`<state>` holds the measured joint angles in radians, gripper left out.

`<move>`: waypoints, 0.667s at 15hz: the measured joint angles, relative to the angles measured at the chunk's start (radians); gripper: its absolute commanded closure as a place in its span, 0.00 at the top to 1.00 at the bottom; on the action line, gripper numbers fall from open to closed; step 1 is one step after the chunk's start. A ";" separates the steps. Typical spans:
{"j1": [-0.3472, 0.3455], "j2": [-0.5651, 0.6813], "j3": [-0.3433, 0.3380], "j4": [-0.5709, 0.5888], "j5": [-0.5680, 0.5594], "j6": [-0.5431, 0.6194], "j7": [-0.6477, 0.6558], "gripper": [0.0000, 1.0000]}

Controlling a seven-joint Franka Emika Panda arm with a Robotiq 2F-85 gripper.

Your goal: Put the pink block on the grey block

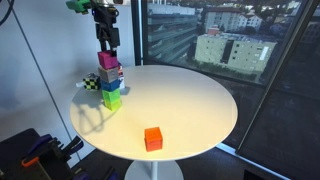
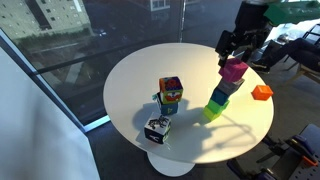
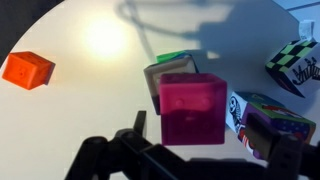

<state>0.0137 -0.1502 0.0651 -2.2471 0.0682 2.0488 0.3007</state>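
Both exterior views look down across the round table [image 1: 190, 100] from different sides (wrist view hovers close above).

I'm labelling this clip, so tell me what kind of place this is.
Probably an upper-floor office or lab: a round white table beside floor-to-ceiling windows overlooking city buildings, with toy blocks such as the orange cube set out for testing.

round white table [image 1: 200, 100], orange cube [image 1: 153, 138], lime-green cube [image 1: 111, 99]
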 measured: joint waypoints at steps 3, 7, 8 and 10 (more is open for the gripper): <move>0.000 -0.012 0.000 0.000 0.005 0.000 -0.009 1.00; 0.000 -0.032 0.000 0.000 0.005 -0.002 -0.014 1.00; 0.000 -0.039 0.000 0.000 0.005 -0.009 -0.014 1.00; 0.000 -0.054 0.000 -0.001 0.005 -0.028 -0.015 1.00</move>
<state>0.0137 -0.2041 0.0651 -2.2480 0.0737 2.0205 0.2860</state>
